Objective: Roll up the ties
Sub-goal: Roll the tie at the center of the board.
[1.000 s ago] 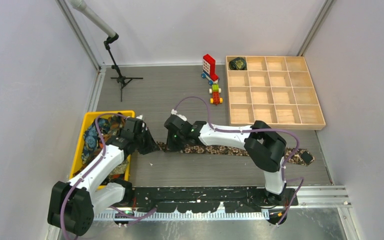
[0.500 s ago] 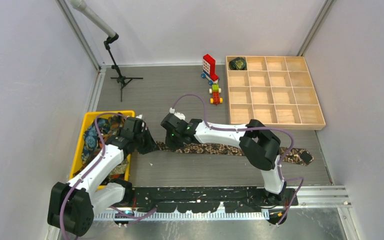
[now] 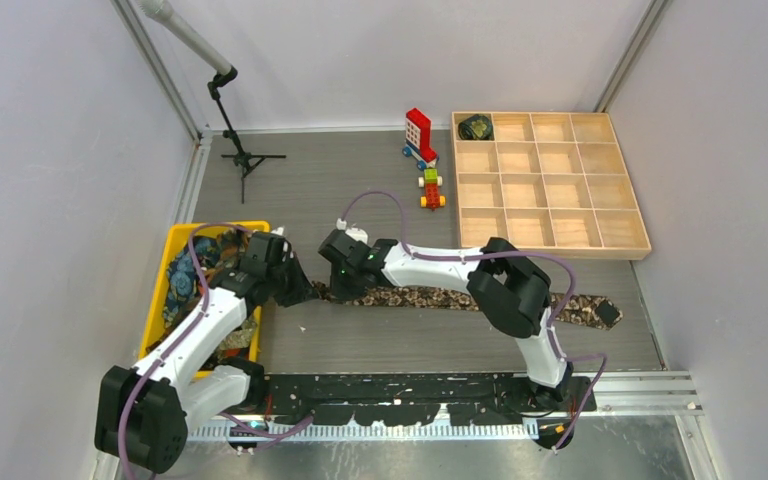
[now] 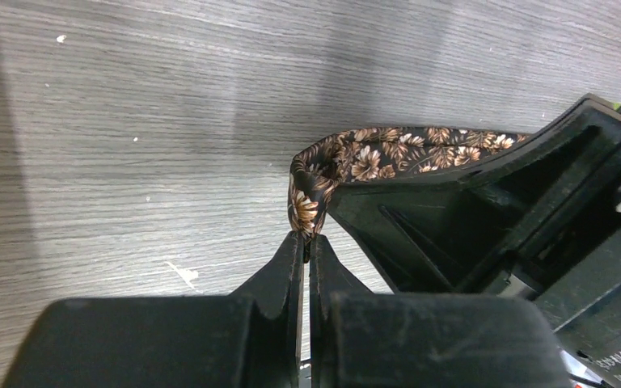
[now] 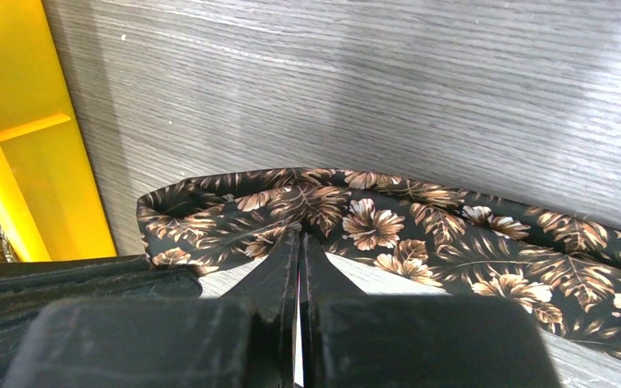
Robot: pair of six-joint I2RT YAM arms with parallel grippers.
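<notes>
Beside the yellow bin (image 3: 174, 243), your left gripper (image 4: 307, 242) is clamped on the folded end of the tie (image 4: 372, 153). Your right gripper (image 5: 299, 238), jaws pinched on the tie just beside it, has slid leftward. By my reading the first curl is only starting, and the rest of the tie lies flat across the table (image 3: 360, 190).
</notes>
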